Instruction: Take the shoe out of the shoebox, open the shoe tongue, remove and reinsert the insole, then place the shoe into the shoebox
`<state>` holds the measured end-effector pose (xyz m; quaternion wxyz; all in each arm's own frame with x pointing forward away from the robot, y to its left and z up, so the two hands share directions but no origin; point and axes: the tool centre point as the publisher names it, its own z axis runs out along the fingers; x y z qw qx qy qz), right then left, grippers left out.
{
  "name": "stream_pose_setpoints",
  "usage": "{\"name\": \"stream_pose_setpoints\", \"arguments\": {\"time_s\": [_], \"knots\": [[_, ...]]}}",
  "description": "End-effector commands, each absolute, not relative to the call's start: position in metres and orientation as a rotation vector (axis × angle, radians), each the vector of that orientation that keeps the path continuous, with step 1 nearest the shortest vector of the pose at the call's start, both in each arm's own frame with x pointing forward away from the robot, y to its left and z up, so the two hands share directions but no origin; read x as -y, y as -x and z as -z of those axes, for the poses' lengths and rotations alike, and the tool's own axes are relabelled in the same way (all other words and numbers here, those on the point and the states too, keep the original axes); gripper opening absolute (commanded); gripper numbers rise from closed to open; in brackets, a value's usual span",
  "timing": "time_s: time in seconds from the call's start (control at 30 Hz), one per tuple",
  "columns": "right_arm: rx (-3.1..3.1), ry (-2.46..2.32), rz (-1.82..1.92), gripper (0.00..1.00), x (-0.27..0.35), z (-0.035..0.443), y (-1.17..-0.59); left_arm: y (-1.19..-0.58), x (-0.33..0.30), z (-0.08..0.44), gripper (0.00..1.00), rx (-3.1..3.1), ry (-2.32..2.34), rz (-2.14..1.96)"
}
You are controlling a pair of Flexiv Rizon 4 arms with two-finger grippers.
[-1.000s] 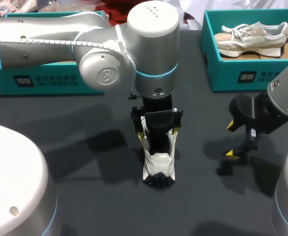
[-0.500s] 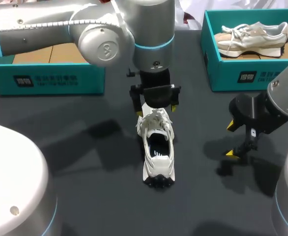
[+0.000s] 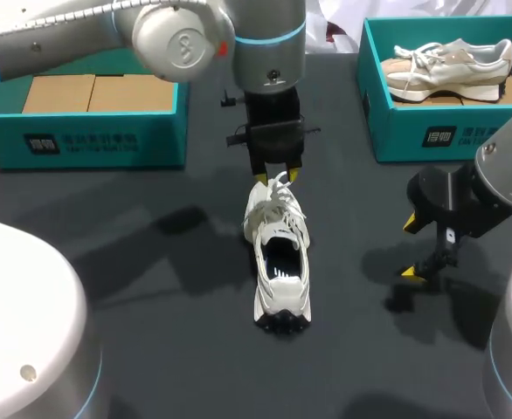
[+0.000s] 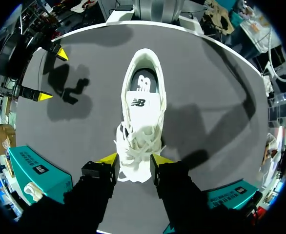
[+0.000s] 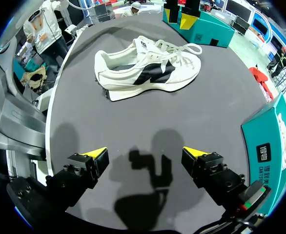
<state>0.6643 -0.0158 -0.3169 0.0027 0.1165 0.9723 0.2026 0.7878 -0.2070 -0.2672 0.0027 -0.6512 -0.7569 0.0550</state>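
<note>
1. Left gripper [image 3: 275, 177] hangs straight down from the arm that enters at the left. Its two yellow-tipped fingers are partly open and closing on the laces.
2. It sits just over the toe end of a white shoe [image 3: 278, 262]. In the left wrist view the yellow tips frame the toe and the loose laces, one on each side.
3. The white shoe stands upright on its sole near the middle of the dark grey table [image 3: 151, 288]. Its toe points to 12 o'clock and its heel to 6 o'clock in the head view.
4. The shoe's mouth gapes open and dark, the tongue lies forward under the laces, and black sole studs show at the heel. The right wrist view shows a black mark along its side.
5. Right gripper [image 3: 411, 249] hovers at 3 o'clock from the shoe, well apart from it. Its fingers are spread wide with only its own shadow on the table beneath them.
6. An open teal box [image 3: 90, 140] sits at 10 o'clock from the shoe, with brown cardboard showing inside.
7. A second teal box [image 3: 431, 131] sits at 2 o'clock and holds a beige shoe [image 3: 448, 65] lying on its side.
</note>
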Motion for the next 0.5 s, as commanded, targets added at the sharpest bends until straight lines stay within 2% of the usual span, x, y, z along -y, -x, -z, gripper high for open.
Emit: {"name": "stream_pose_setpoints", "arguments": {"time_s": [0.03,0.37,0.5], "knots": [[-3.047,-0.368,-0.631,1.0,0.016,0.317,-0.663,-0.781,0.202,0.27,0.35,2.361,2.056,-0.184],[-3.047,-0.368,-0.631,1.0,0.016,0.317,-0.663,-0.745,0.201,0.293,0.34,2.262,2.093,-0.214],[-3.047,-0.368,-0.631,1.0,0.016,0.317,-0.663,-0.732,0.205,0.311,0.28,2.222,2.093,-0.243]]}}
